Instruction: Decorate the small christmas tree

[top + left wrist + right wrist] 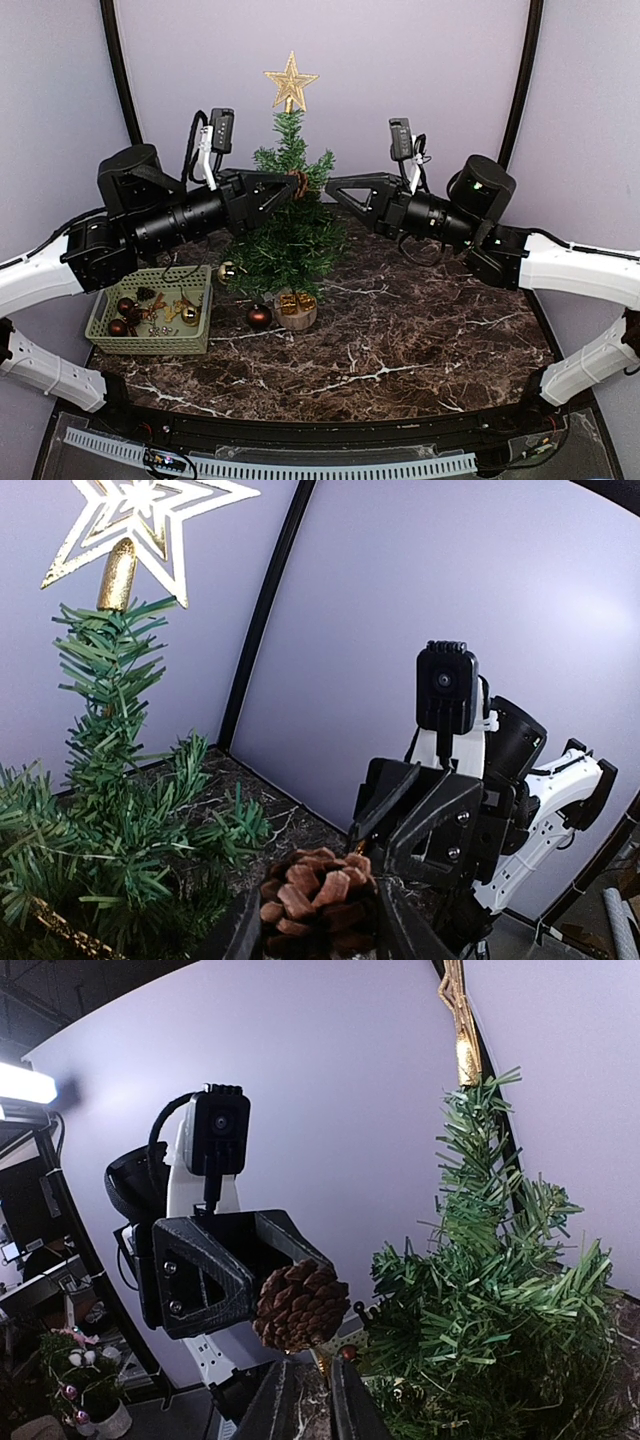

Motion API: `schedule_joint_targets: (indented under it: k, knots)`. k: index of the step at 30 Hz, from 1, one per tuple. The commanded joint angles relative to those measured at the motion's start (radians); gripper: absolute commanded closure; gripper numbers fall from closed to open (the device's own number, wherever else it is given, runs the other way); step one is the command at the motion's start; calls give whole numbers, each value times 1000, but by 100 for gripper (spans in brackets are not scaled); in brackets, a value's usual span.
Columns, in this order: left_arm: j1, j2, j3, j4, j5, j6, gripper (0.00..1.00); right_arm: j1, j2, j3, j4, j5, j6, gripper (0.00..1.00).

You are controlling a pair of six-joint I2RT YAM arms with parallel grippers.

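Observation:
The small christmas tree (285,235) stands mid-table with a gold star (291,80) on top. My left gripper (290,188) is shut on a brown pine cone (299,183) held in front of the tree's upper branches; in the left wrist view the pine cone (318,895) sits between the fingers. My right gripper (333,187) faces it from the right, its tips just beside the pine cone (300,1305). Its jaws stand close together with a narrow slit. A gold cord (321,1360) hangs at the tips; whether it is pinched does not show.
A green basket (200,275) with brown and gold ornaments sits at the left. A gold ball (227,270), a brown ball (259,316) and a gold gift box (296,302) hang low by the tree's wooden base (297,320).

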Motion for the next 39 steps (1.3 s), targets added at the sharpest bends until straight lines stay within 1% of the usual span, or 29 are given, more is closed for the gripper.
schedule_joint_targets:
  k: [1,6,14,24,39]
  knots:
    - [-6,-1,37,0,10,1,61,5,-6,16,35,2,-13,90]
    - [-5,7,50,-11,13,-2,61,3,-5,14,37,7,-21,100]
    - [-6,32,72,-21,18,-6,62,3,-5,6,33,23,-31,100]
    - [-5,53,100,-34,-14,-9,63,-1,-14,-4,-7,137,-36,100]
    - [-5,127,201,-157,-75,-7,63,-15,19,20,-44,202,-16,100]
